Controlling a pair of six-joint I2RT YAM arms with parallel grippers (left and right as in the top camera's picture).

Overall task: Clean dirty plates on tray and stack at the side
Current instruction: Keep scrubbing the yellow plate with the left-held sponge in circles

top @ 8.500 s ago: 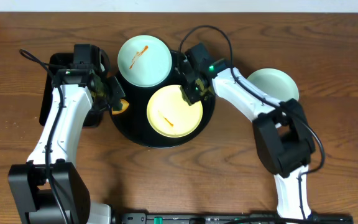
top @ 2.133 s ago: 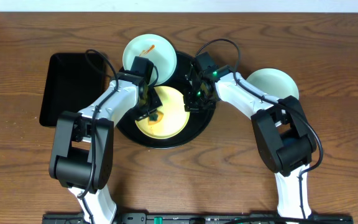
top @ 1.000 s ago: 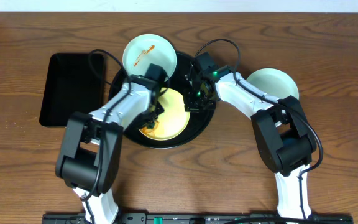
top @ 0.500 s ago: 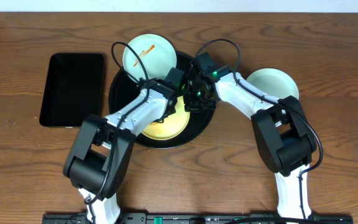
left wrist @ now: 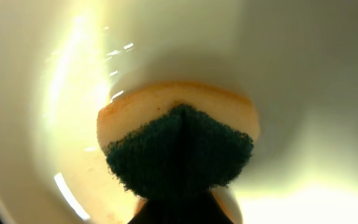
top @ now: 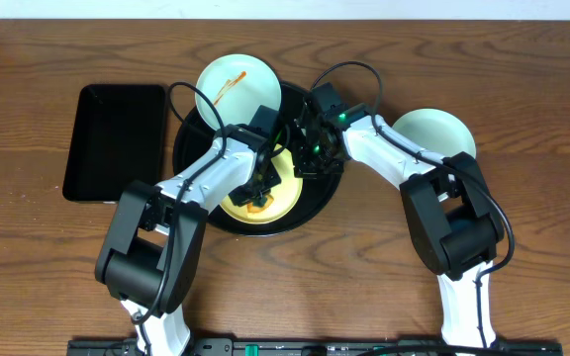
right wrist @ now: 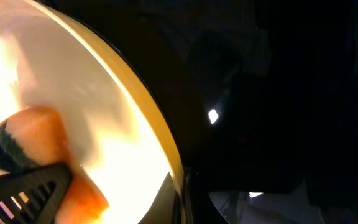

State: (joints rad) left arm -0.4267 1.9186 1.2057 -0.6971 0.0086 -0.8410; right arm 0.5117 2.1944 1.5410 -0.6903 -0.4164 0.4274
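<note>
The yellow plate (top: 283,196) lies flat, face up, on the near half of the round tray (top: 312,203). The left tool (top: 258,196) pinches a sponge (left wrist: 179,146) and presses it on the plate's bowl, green scrub side towards the wrist camera, long axis across that view. The right tool (top: 308,158) sits at the plate's right rim; it is pressed together. A streaked plate (top: 228,94) overlaps the tray's far-left rim, its sauce line running diagonally. A third plate (top: 433,129) rests on the tabletop (top: 522,99), right of the tray.
</note>
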